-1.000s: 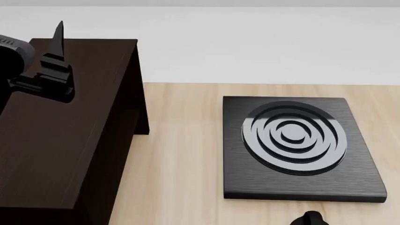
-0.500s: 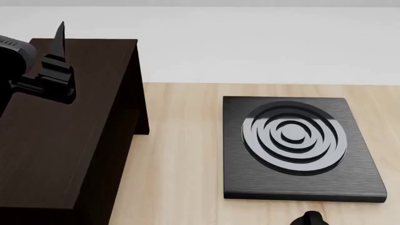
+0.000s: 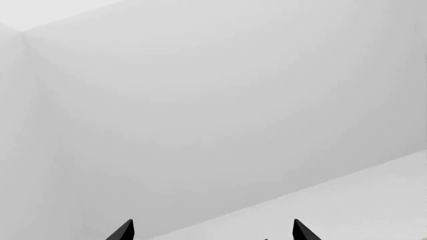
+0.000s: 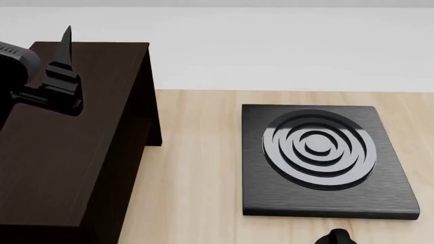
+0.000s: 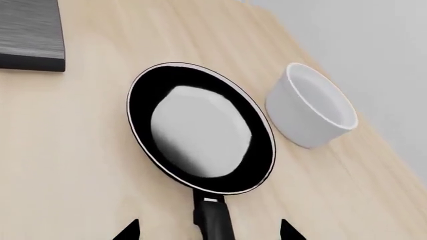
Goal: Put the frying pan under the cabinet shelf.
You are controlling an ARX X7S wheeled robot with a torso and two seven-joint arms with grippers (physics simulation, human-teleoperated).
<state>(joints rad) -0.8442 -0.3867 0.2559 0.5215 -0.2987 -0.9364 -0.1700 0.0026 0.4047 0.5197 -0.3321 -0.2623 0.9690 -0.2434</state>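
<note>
On desk (image 5: 80,165): 1 frying pan (image 5: 200,130) beside white bowl (image 5: 312,107); right tool (image 5: 208,231) spread astride its handle; left tool (image 3: 212,231) spread, raised.

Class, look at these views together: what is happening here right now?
The right gripper hangs open over the handle of the frying pan, which lies on the wooden table beside a white bowl; nothing is gripped yet. The left gripper is raised above the cabinet shelf, open and empty. A burner plate sits to the shelf's right.
</note>
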